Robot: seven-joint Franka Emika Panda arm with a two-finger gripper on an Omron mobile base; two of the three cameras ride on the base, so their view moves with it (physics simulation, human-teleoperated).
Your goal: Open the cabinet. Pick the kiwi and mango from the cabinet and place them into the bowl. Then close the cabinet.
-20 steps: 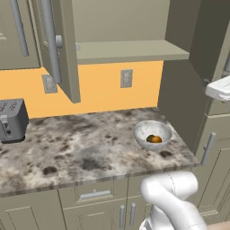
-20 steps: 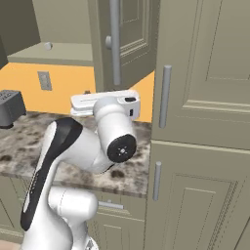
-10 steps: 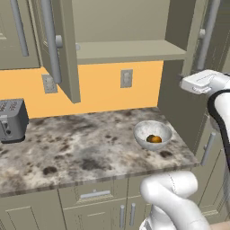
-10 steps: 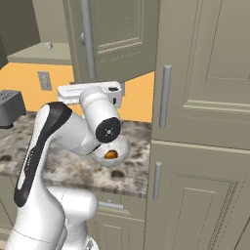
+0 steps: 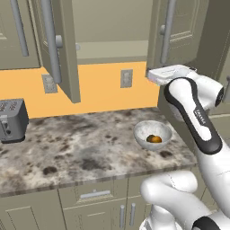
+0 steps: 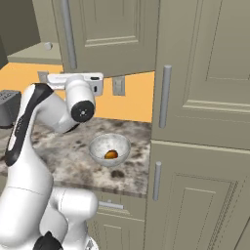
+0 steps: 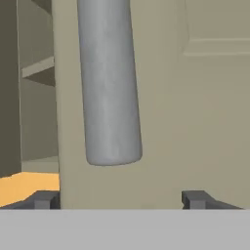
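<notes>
Two cabinet (image 5: 112, 27) doors ajar. One mango (image 5: 154, 139) lies in bowl (image 5: 152, 134) on counter (image 5: 81, 148). Hand (image 7: 119, 199) spread wide, empty, fingertips below right door's bar handle (image 7: 110, 83).

The one piece of lettering is a small pale word running along the dark band of the robot arm (image 5: 197, 117), right of centre in the left base view; it is too small and blurred to read. No other label, brand, number or sign can be read.
</notes>
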